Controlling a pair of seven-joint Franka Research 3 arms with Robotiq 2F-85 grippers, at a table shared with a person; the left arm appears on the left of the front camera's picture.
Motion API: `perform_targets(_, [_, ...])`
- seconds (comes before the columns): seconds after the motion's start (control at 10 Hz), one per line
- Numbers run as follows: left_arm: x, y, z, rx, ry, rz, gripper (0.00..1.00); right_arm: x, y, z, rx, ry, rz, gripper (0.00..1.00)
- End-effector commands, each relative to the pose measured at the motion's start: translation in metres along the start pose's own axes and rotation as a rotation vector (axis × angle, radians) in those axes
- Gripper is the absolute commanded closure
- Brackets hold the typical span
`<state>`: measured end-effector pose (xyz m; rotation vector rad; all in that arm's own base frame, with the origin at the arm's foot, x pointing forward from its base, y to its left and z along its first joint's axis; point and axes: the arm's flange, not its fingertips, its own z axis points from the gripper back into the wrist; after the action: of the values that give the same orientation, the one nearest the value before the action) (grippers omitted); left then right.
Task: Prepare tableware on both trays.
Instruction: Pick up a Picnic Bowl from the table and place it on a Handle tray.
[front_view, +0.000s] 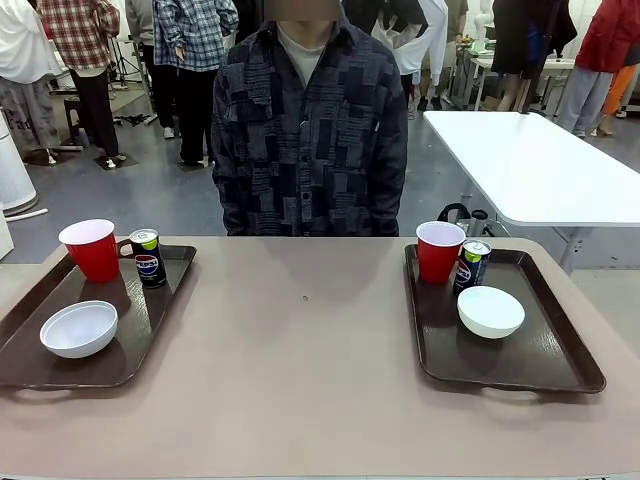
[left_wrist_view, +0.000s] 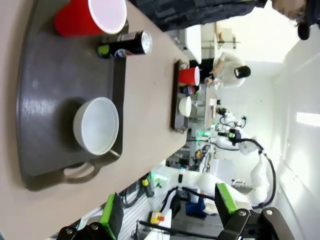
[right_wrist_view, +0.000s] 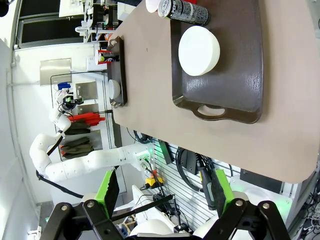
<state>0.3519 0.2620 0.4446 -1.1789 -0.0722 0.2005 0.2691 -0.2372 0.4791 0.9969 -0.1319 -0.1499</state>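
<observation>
The left tray (front_view: 140, 320) carries a red cup (front_view: 92, 248), a Pepsi can (front_view: 148, 257) and a white bowl (front_view: 79, 328). On the right tray (front_view: 545, 350) stand another red cup (front_view: 439, 251), a can (front_view: 471, 264) and a bowl (front_view: 490, 311). My left gripper (left_wrist_view: 167, 210) hangs open off the table's near side, well back from its tray (left_wrist_view: 45, 90), bowl (left_wrist_view: 97, 125), can (left_wrist_view: 125, 45) and cup (left_wrist_view: 90, 17). My right gripper (right_wrist_view: 164, 192) is open too, held back from its tray (right_wrist_view: 245, 85), bowl (right_wrist_view: 199, 50) and can (right_wrist_view: 184, 10). Neither holds anything.
A person in a dark patterned shirt (front_view: 310, 130) stands at the table's far side, hands out of sight. The beige table (front_view: 300, 340) lies bare between the trays. A white table (front_view: 530, 160) stands behind at the right. The left arm (right_wrist_view: 75, 165) shows in the right wrist view.
</observation>
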Motion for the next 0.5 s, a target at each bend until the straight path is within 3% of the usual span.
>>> perform_targets(0.0, [0.0003,-0.0069,0.0019,0.111,0.09,0.019,0.03,-0.0024,-0.0001,-0.0019,0.009,0.0,0.006,0.04])
perform_targets(0.1, [0.0,0.0,0.0,0.0,0.0,0.0,0.03,-0.0024,-0.0001,-0.0019,0.009,0.0,0.006,0.04])
perform_targets(0.4, [0.0,0.0,0.0,0.0,0.0,0.0,0.03,-0.0024,-0.0001,-0.0019,0.009,0.0,0.006,0.04])
